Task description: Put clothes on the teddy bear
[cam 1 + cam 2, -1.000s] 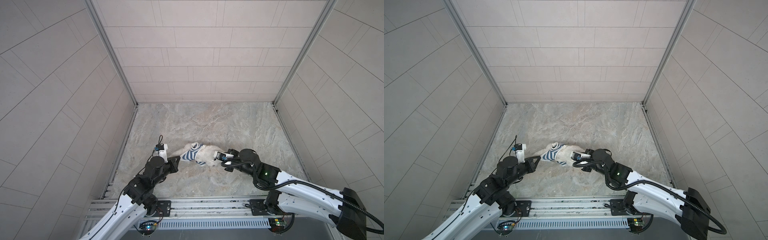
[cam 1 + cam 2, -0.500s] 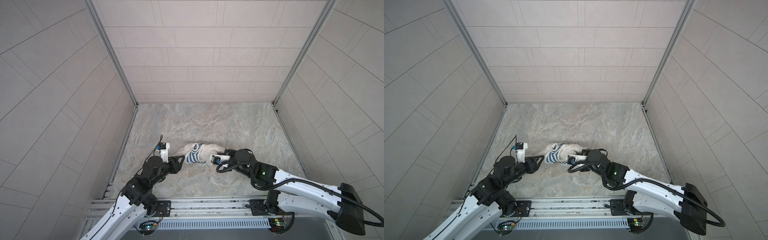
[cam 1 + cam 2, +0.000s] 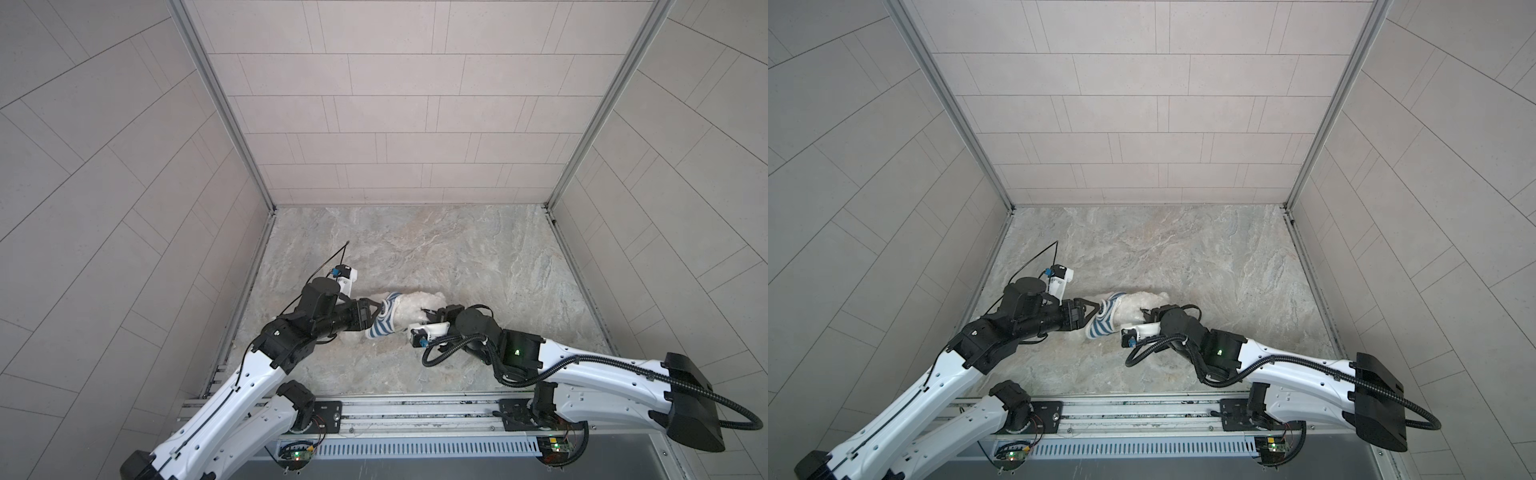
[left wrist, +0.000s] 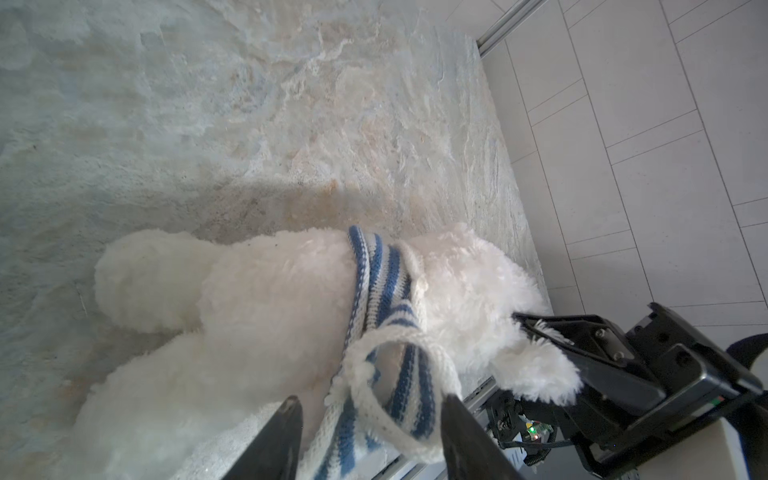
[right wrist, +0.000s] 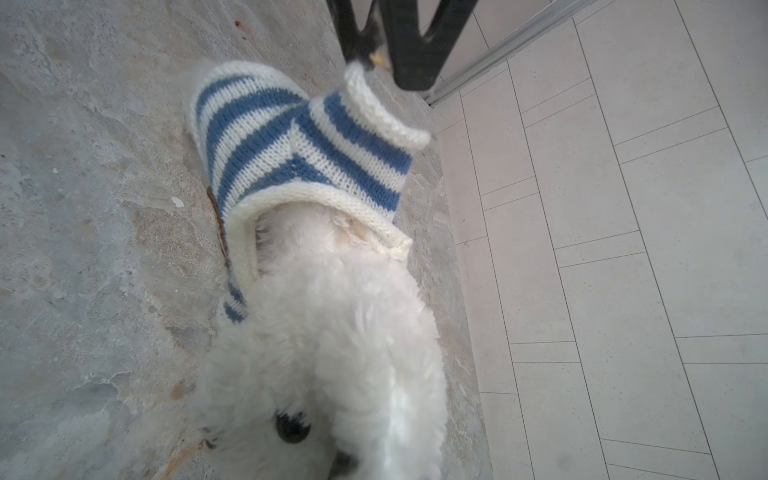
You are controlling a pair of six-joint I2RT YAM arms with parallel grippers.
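The teddy bear (image 3: 417, 306) (image 3: 1143, 304) lies on the stone floor, fluffy and white; its legs (image 4: 158, 274) and dark eye (image 5: 293, 428) show in the wrist views. A blue-and-white striped shirt (image 5: 299, 145) (image 3: 384, 323) sits bunched round its neck and upper body. My left gripper (image 4: 370, 419) (image 3: 376, 309) is open, its fingers either side of the shirt's loose white-cuffed sleeve (image 4: 395, 374). My right gripper (image 4: 536, 328) (image 3: 428, 313) is shut on the fur of the bear's head. Fur hides its fingers in the right wrist view.
The stone floor (image 3: 415, 249) is walled by tiled panels on three sides. A metal rail (image 3: 415, 409) with both arm bases runs along the front edge. A black cable (image 3: 440, 353) loops above the floor by the right wrist.
My left gripper has opened and let go of the shirt, edging toward the bear. The right gripper has shifted left with the bear's head and stays shut.
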